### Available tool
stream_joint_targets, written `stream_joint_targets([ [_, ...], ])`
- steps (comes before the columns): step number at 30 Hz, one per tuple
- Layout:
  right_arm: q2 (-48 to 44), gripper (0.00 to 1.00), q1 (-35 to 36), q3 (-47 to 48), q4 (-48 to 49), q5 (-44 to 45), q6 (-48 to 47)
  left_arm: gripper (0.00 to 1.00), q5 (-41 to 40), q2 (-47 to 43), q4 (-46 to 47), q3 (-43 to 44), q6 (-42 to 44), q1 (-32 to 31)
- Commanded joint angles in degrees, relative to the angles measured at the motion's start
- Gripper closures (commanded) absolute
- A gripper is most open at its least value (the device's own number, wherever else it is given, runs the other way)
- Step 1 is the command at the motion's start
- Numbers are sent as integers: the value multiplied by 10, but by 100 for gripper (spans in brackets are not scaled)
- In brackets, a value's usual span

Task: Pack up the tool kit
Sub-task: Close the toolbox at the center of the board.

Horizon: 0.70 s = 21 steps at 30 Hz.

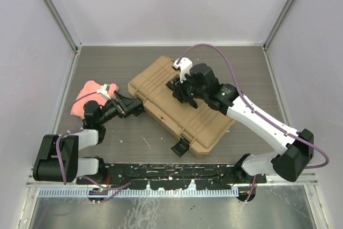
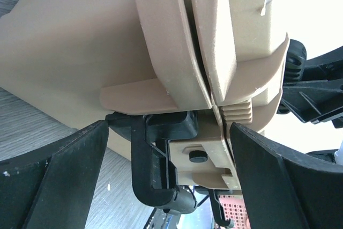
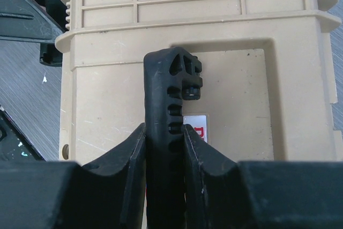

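The tan tool-kit case [image 1: 185, 113] is lying lid-up, skewed across the middle of the desk [image 1: 107, 68]. The right tool [image 3: 165, 132] is pinching the case's black handle [image 3: 169, 84], probably to steady the case. The left tool [image 2: 169, 148], spread wide, is straddling an end latch [image 2: 161, 159], apparently lining up to snap it shut.

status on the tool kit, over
Left gripper open around black latch of tan ribbed plastic case. Right gripper shut on black ribbed handle. Pink cloth beside left arm.
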Motion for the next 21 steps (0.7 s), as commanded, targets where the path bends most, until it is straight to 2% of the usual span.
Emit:
stream_joint_targets([
  [1,-18,75,19,10,79,-38,60,2,29,26,80,4,20,3],
  [7,-9,75,20,15,82,-13,67,2,37,70,160,-16,-10,6],
  [15,-5,75,19,11,81,-26,66,2,52,146,280,-4,-63,5],
  [21,-6,75,19,8,82,-27,66,2,65,138,281,8,-68,6],
])
